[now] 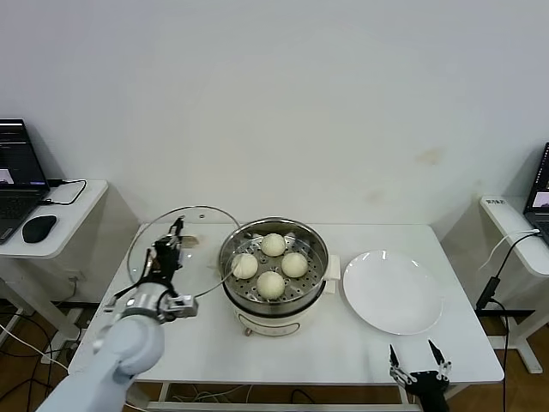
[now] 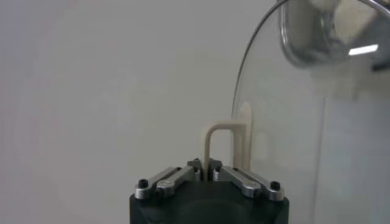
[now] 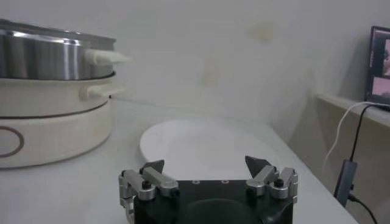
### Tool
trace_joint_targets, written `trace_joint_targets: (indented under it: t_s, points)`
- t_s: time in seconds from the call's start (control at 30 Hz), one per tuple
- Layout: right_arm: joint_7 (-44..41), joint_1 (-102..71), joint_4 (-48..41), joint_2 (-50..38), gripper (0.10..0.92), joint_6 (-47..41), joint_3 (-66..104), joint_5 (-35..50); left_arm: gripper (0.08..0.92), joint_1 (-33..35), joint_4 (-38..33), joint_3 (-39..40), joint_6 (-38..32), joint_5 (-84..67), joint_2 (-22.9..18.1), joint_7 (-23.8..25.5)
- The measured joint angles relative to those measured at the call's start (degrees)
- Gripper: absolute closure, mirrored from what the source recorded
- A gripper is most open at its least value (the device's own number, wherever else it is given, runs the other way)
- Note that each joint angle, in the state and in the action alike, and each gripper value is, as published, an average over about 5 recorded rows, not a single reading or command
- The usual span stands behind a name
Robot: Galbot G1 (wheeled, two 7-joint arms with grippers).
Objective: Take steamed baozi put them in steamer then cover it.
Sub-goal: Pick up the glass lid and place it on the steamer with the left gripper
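Four cream-white baozi (image 1: 271,263) sit in the shiny steel steamer (image 1: 310,283) on its cream pot base in the middle of the table. My left gripper (image 1: 171,241) is shut on the cream bar handle (image 2: 214,143) of the clear glass cover (image 1: 151,237), holding it tilted on edge left of the steamer, above the table. In the left wrist view the cover's glass (image 2: 292,128) fills the right side and my left gripper (image 2: 205,167) pinches the handle. My right gripper (image 1: 418,359) is open and empty at the table's front right; it also shows in the right wrist view (image 3: 206,165).
An empty flat white plate (image 1: 393,291) lies right of the steamer, also in the right wrist view (image 3: 201,143). A side desk with a laptop and a mouse (image 1: 39,227) stands at the left. Another desk with cables (image 1: 515,225) stands at the right.
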Motion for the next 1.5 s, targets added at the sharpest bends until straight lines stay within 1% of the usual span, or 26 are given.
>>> trace_joint_targets:
  t_s: [0.23, 0.43, 0.63, 0.87, 1.13, 1.5]
  points:
    - [0.0, -0.1, 0.0, 0.3, 0.203, 0.5, -0.2, -0.9, 0.862, -6.3, 2.0, 7.0, 2.9, 4.8, -4.8, 4.0]
    - [0.1, -0.4, -0.2, 0.5, 0.203, 1.0, -0.4, -1.6, 0.862, -10.0, 4.2, 11.9, 4.2, 9.5, -9.4, 7.1]
    - [0.1, -0.6, -0.4, 0.6, 0.203, 1.2, -0.4, -2.2, 0.862, -11.7, 6.6, 15.3, 4.9, 13.3, -13.7, 9.4]
    - [0.1, -0.5, -1.0, 0.6, 0.203, 1.5, -0.6, -2.8, 0.862, -12.9, 9.3, 17.4, 5.4, 16.6, -18.0, 11.3]
    - [0.1, -0.2, -1.5, 0.6, 0.203, 1.7, -0.9, -3.2, 0.862, -13.6, 11.8, 18.4, 5.6, 18.8, -20.9, 11.6]
    - [0.1, -0.1, -1.7, 0.6, 0.203, 1.8, -1.4, -3.6, 0.862, -13.2, 13.6, 18.7, 5.4, 20.0, -22.2, 11.3]
